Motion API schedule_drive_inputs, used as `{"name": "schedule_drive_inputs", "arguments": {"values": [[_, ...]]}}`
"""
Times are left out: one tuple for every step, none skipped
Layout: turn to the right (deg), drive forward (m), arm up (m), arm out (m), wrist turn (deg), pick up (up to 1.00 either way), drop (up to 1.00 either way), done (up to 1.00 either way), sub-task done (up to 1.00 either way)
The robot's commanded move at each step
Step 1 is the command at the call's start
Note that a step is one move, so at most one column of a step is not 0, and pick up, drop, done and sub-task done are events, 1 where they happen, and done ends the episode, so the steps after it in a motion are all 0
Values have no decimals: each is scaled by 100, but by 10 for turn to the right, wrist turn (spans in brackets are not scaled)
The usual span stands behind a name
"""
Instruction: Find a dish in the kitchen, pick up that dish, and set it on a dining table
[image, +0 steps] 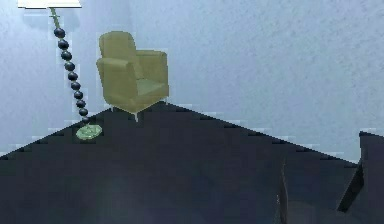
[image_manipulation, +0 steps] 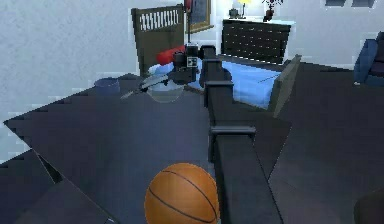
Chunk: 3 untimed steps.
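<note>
One gripper (image_manipulation: 148, 88) hung by the headboard-end corner of a blue-covered bed (image_manipulation: 255, 85), and whether it held the dish or anything at all could not be told, while a basketball (image_manipulation: 182, 195) sat on the dark tabletop beside the arm (image_manipulation: 235, 150).

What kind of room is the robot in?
Most likely a bedroom: there is a bed with a blue cover, a dark dresser behind it, and an armchair beside a floor lamp.
</note>
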Motion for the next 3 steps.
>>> {"name": "schedule_drive_inputs", "arguments": {"values": [[0,0,-32,0,0,0,0,0,0],[0,0,0,0,0,0,100,0,0],[0,0,2,0,0,0,0,0,0]]}}
